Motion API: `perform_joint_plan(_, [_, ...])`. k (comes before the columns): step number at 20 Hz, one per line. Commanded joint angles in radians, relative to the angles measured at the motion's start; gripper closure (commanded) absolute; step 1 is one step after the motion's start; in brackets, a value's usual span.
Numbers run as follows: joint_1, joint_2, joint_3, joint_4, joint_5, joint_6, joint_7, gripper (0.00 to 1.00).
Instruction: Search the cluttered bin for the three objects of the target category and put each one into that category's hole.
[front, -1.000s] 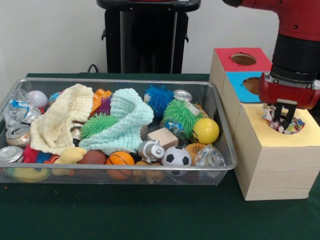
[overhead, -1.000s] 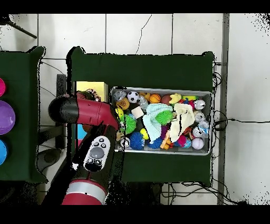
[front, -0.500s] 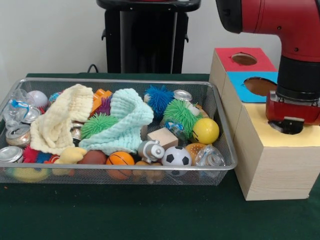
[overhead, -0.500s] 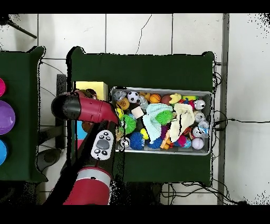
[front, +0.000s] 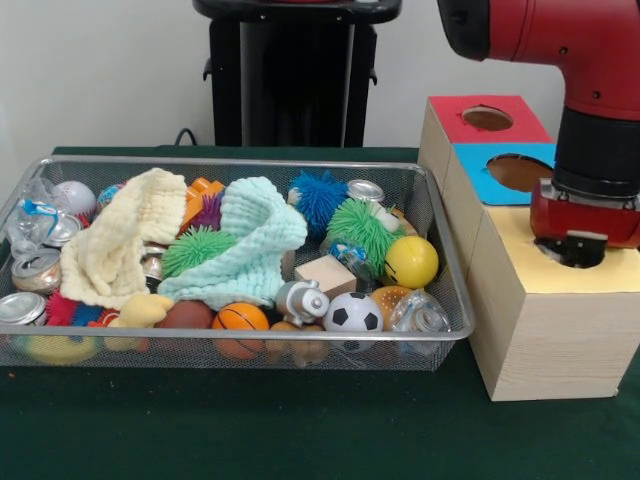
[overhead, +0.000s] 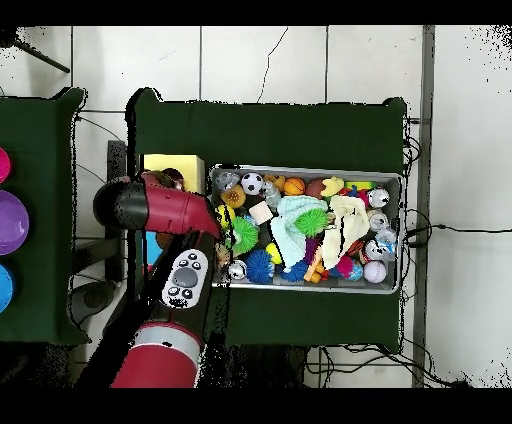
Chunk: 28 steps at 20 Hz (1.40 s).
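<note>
Since 1 s ago the gripper (front: 572, 250) has sunk into the hole of the yellow-topped box (front: 548, 310) at right of frame, and the crinkly bundle it carried no longer shows. Its fingers are hidden; I cannot tell their state. Remaining candidates lie left, in the wire bin (front: 452, 290). The arm stands near vertical.

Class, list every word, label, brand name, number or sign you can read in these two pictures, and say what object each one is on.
None can be read.
Cans at the bin's end: printing, if any, too blurred to read.
Clear wrapper by the soccer ball: no legible print.
Red, blue and yellow box tops: plain colour, no lettering.
Arm's button pad: too small to read.
</note>
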Motion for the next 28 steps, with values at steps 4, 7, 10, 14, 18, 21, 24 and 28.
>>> perform_joint_plan(4, [0.057, 0.024, -0.084, -0.009, 0.002, 0.182, 0.273, 1.0])
perform_joint_plan(7, [0.075, 0.011, -0.127, -0.02, -0.002, 0.239, 0.278, 1.0])
perform_joint_plan(10, [0.078, 0.0, -0.149, -0.054, -0.009, 0.271, 0.259, 1.0])
perform_joint_plan(14, [0.071, -0.01, -0.149, -0.089, -0.005, 0.296, 0.247, 1.0])
perform_joint_plan(18, [0.065, -0.027, -0.144, -0.093, -0.001, 0.317, 0.24, 1.0])
perform_joint_plan(21, [0.044, -0.029, -0.132, -0.105, 0.005, 0.311, 0.228, 1.0])
perform_joint_plan(24, [0.03, -0.032, -0.122, -0.105, 0.008, 0.298, 0.223, 1.0])
perform_joint_plan(28, [0.026, -0.035, -0.118, -0.105, 0.006, 0.297, 0.222, 1.0])
